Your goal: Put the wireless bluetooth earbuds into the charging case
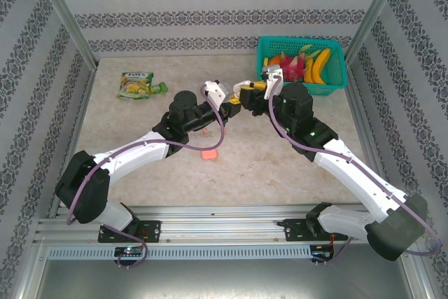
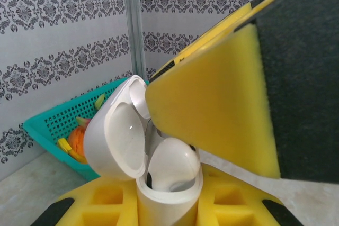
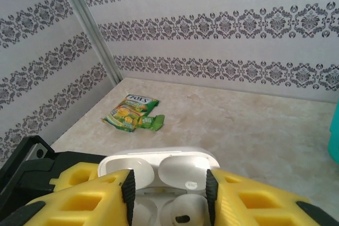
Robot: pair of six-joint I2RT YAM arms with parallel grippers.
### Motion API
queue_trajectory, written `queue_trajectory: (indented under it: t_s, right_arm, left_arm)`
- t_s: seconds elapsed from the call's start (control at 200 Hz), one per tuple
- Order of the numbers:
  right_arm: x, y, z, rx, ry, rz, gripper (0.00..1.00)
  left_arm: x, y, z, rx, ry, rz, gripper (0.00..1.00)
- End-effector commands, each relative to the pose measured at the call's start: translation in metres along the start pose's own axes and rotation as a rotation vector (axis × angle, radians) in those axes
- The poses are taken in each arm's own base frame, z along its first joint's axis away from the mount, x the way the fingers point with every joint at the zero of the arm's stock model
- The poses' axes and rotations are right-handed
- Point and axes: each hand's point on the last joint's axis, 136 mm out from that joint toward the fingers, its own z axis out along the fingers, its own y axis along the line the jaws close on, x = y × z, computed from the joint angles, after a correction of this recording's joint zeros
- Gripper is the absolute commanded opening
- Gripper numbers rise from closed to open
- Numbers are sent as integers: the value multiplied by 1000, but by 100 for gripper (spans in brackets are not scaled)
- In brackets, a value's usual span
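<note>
My left gripper (image 1: pixel 222 105) is shut on the body of a white charging case (image 2: pixel 168 197), holding it upright above the table's middle. The lid (image 2: pixel 113 142) stands swung open. A white earbud (image 2: pixel 173 163) sits in one socket of the case. My right gripper (image 3: pixel 168 194) hovers right over the case, open, with its yellow foam fingers (image 2: pixel 212 109) on either side of the earbud (image 3: pixel 183 211) and a gap on each side. The open lid (image 3: pixel 159 163) lies just beyond the fingers. The other socket looks empty.
A teal basket (image 1: pixel 302 61) of toy fruit stands at the back right, close behind the right arm. A green snack packet (image 1: pixel 138 85) lies at the back left. A small pink rounded object (image 1: pixel 208 153) rests on the table under the left arm.
</note>
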Motion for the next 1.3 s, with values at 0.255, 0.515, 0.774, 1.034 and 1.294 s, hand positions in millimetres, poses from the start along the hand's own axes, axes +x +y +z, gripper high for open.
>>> queue_trajectory:
  t_s: [0.255, 0.515, 0.774, 1.034, 1.294]
  right_arm:
    - [-21, 4, -4, 11, -41, 33, 48]
    - [-32, -6, -9, 29, -73, 78, 55]
    - [-52, -10, -14, -6, -106, 167, 58]
    - [-59, -26, -6, 50, 33, 282, 54]
    - [-17, -39, 26, 69, 339, 334, 40]
  left_arm:
    - [-22, -9, 5, 36, -66, 6, 0]
    - [-21, -8, 6, 36, -64, 4, 0]
    - [-18, -9, 7, 40, -61, -1, 0]
    - [-8, -13, 5, 59, -44, 17, 0]
    - [8, -29, 3, 144, -8, 48, 0]
